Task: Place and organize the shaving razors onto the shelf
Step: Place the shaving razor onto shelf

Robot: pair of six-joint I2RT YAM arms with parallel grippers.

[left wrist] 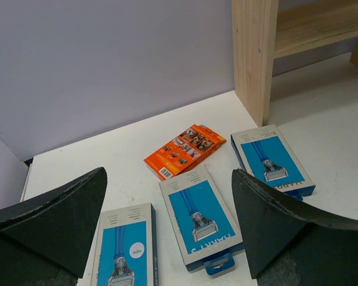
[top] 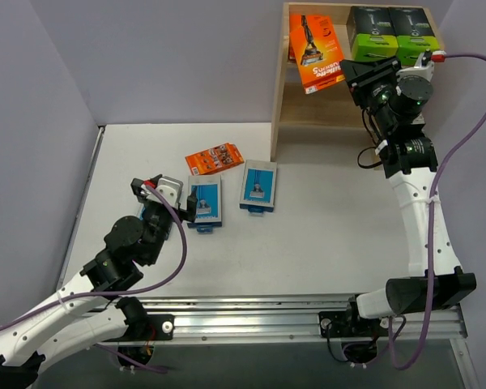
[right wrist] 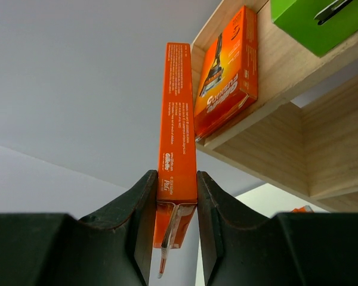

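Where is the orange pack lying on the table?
Top view: the orange pack lies flat left of the shelf, just beyond two light-blue cards.

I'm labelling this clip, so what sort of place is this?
Probably a robotics lab bench staged like a shop display: a white table boxed in by grey panels, two arms bolted to a metal rail, and a small wooden shelf holding razor packs.
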